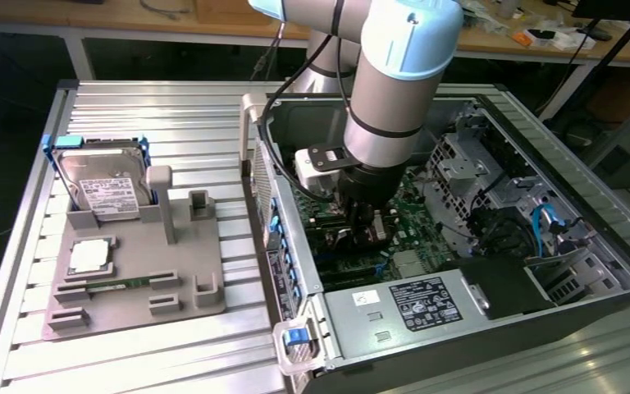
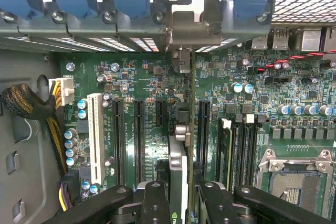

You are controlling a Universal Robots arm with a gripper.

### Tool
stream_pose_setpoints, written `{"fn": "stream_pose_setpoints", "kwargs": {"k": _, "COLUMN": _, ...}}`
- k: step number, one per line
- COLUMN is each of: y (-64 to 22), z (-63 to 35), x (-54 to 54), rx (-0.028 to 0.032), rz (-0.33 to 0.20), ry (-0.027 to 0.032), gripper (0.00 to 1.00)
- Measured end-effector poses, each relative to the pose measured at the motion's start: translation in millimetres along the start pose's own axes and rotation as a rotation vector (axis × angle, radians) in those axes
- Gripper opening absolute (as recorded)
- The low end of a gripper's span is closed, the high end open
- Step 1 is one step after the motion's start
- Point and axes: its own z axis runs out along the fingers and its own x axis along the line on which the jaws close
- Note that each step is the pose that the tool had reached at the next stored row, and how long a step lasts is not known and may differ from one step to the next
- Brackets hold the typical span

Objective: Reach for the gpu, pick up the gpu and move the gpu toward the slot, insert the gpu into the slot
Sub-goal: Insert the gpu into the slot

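fig. end effector [image 2: 178, 190] closed partway on the gpu [image 2: 177, 161], which is held edge-on over the green motherboard [image 2: 131, 77] inside the computer case [image 1: 605, 246], its metal bracket [image 2: 184, 30] at the rear wall. reach, pick-up and carry are judged done; full seating in the slot cannot be told.

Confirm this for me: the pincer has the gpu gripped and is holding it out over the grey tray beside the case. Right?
Not quite. The pincer does grip the gpu, but it is down inside the open case, over the green motherboard, not out over the grey tray. The exterior view shows this.
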Motion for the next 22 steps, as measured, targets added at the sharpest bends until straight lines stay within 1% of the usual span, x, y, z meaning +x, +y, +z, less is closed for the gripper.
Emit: {"fn": "stream_pose_setpoints", "kwargs": {"k": 22, "y": 0.0, "z": 0.0, "x": 0.0, "rx": 0.0, "rz": 0.0, "ry": 0.0, "gripper": 0.27}}
